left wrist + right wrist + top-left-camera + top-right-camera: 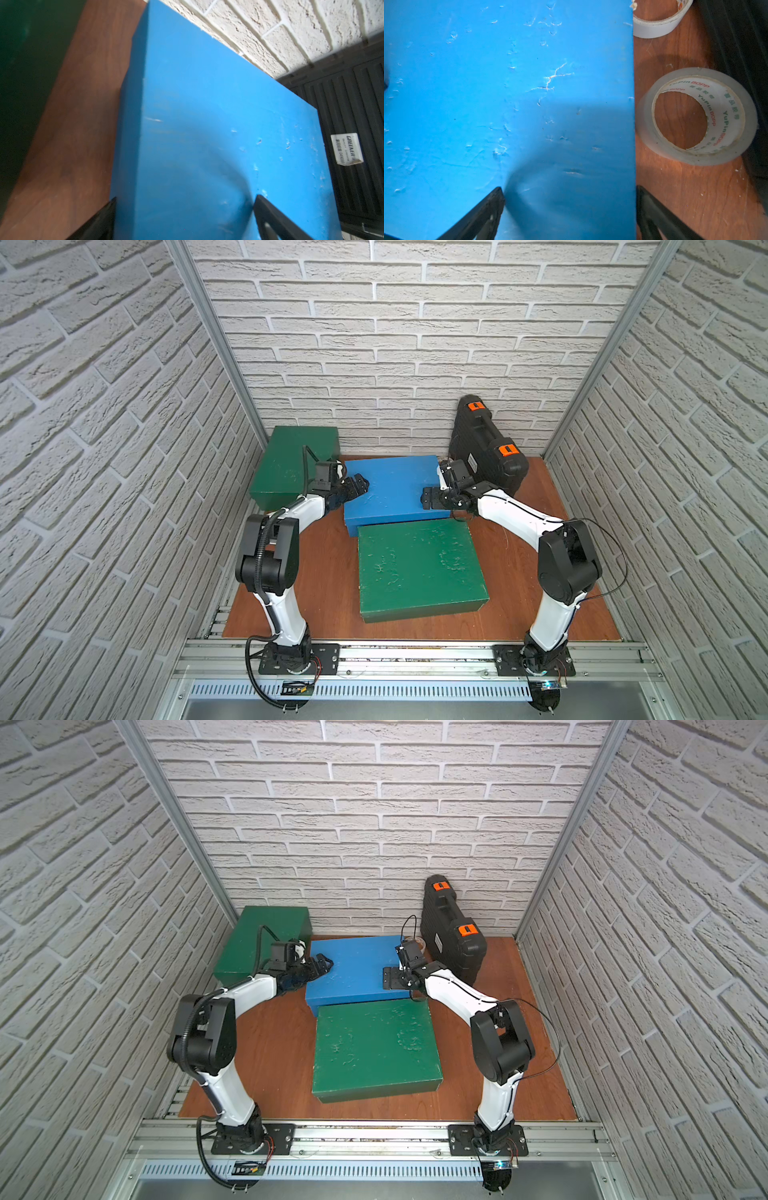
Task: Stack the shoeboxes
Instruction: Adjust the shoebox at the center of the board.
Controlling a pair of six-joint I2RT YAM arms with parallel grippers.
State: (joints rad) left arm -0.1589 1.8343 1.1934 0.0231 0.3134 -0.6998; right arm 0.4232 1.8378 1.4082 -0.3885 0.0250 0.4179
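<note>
You see two arms with white shells and chunky black joints. Left arm [305,510] carries ribbed black conduit [259,564]; right arm [511,510] a thin looping black cable [622,549]. Left gripper [360,483] and right gripper [426,498] are black. Black base plates [328,657] are screwed down.

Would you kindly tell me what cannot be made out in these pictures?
Far green shoebox: near corner hidden by the left arm in both top views.
White tape roll: cut off by the picture's edge in the right wrist view.
Label on the black case: small print blurred in the left wrist view.
Left tool, right tool: contact with the blue shoebox unclear; wrist views crop them.
</note>
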